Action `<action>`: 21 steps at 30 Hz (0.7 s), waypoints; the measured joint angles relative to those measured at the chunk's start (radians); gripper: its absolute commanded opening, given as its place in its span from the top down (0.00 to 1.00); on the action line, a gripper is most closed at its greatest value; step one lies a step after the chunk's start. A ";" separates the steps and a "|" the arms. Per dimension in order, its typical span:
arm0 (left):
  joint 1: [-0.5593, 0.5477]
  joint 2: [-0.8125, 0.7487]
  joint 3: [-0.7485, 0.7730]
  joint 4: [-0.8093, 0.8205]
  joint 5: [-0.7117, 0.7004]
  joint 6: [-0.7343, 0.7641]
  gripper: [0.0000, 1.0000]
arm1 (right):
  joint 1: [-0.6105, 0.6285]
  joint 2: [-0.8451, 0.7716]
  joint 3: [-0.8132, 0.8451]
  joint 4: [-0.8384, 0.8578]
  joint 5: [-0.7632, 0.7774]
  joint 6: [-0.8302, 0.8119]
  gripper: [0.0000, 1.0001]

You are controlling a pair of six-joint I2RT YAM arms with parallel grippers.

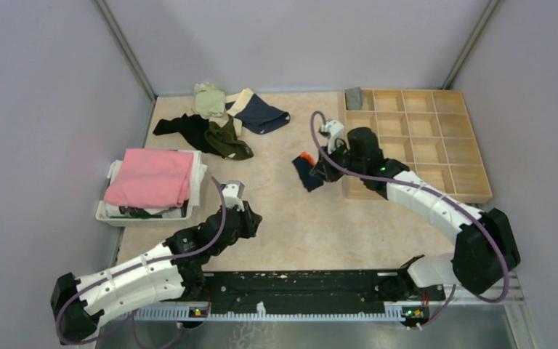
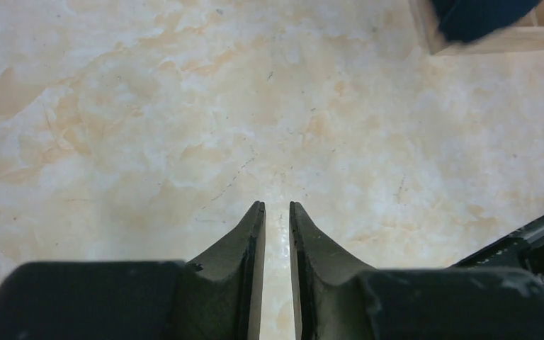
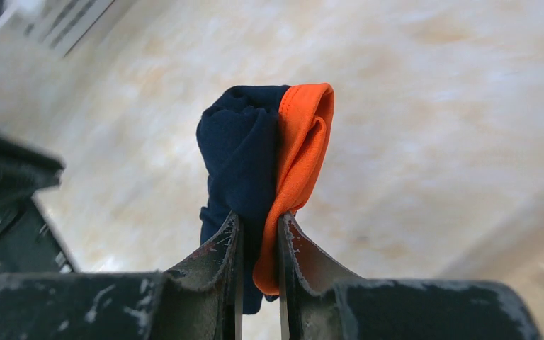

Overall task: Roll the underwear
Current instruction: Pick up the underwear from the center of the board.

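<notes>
My right gripper (image 3: pixel 258 216) is shut on a rolled navy underwear with an orange band (image 3: pixel 251 152). In the top view this roll (image 1: pixel 305 171) hangs from the right gripper (image 1: pixel 321 169) just left of the wooden compartment tray (image 1: pixel 472 190). More underwear lies in a loose pile at the back: an olive piece (image 1: pixel 229 142), a navy one with a beige waistband (image 1: pixel 263 114), a pale green one (image 1: pixel 209 99). A grey roll (image 1: pixel 354 97) sits in the tray's far left compartment. My left gripper (image 1: pixel 253 218) hovers over bare table, its jaws (image 2: pixel 277 207) slightly apart with nothing between them.
A white basket (image 1: pixel 107 212) with a folded pink cloth (image 1: pixel 151 177) stands at the left. A black garment (image 1: pixel 178 126) lies beside the pile. Grey walls close in the table on three sides. The tray's corner (image 2: pixel 467 44) shows in the left wrist view.
</notes>
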 measured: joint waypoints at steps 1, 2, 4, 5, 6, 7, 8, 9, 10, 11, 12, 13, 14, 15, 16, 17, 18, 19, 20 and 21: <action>0.000 0.024 0.000 0.002 -0.002 0.000 0.74 | -0.037 -0.026 0.014 -0.002 0.032 -0.004 1.00; 0.003 0.054 0.000 0.004 -0.002 0.001 0.73 | -0.068 -0.042 0.028 -0.002 0.061 -0.008 1.00; 0.014 0.113 0.001 0.008 0.000 0.003 0.71 | -0.118 -0.063 0.054 0.003 0.114 -0.035 1.00; 0.029 0.154 0.003 0.010 0.008 0.008 0.70 | -0.139 -0.070 0.063 0.013 0.144 -0.062 1.00; 0.051 0.196 0.008 0.012 0.018 0.015 0.69 | -0.153 -0.075 0.067 0.027 0.171 -0.093 1.00; 0.086 0.247 0.016 0.014 0.038 0.020 0.67 | -0.163 -0.077 0.067 0.044 0.190 -0.128 1.00; 0.113 0.282 0.022 0.016 0.051 0.024 0.64 | -0.172 -0.077 0.067 0.055 0.203 -0.156 1.00; 0.151 0.329 0.035 0.017 0.069 0.030 0.62 | -0.182 -0.077 0.067 0.069 0.212 -0.189 1.00; 0.181 0.366 0.047 0.020 0.084 0.037 0.60 | -0.199 -0.074 0.067 0.089 0.215 -0.227 1.00; 0.210 0.400 0.058 0.024 0.100 0.045 0.58 | -0.217 -0.069 0.068 0.108 0.218 -0.251 1.00; 0.231 0.424 0.065 0.031 0.109 0.050 0.56 | -0.239 -0.063 0.071 0.119 0.219 -0.269 1.00; 0.244 0.436 0.069 0.036 0.119 0.057 0.54 | -0.272 -0.047 0.084 0.127 0.218 -0.281 1.00; 0.252 0.443 0.071 0.043 0.129 0.066 0.54 | -0.304 -0.025 0.103 0.135 0.218 -0.285 1.00; 0.258 0.445 0.071 0.051 0.137 0.074 0.53 | -0.342 0.006 0.130 0.147 0.217 -0.283 1.00; 0.265 0.447 0.071 0.056 0.145 0.080 0.53 | -0.375 0.038 0.156 0.158 0.217 -0.275 1.00; 0.270 0.447 0.071 0.061 0.151 0.085 0.53 | -0.404 0.068 0.180 0.165 0.217 -0.264 1.00; 0.275 0.447 0.071 0.068 0.156 0.091 0.53 | -0.430 0.097 0.201 0.172 0.216 -0.247 1.00; 0.280 0.447 0.071 0.075 0.159 0.095 0.52 | -0.452 0.127 0.221 0.182 0.212 -0.225 1.00; 0.284 0.449 0.071 0.081 0.163 0.099 0.52 | -0.471 0.156 0.238 0.190 0.209 -0.204 1.00; 0.289 0.452 0.071 0.090 0.168 0.101 0.51 | -0.482 0.182 0.251 0.196 0.206 -0.185 1.00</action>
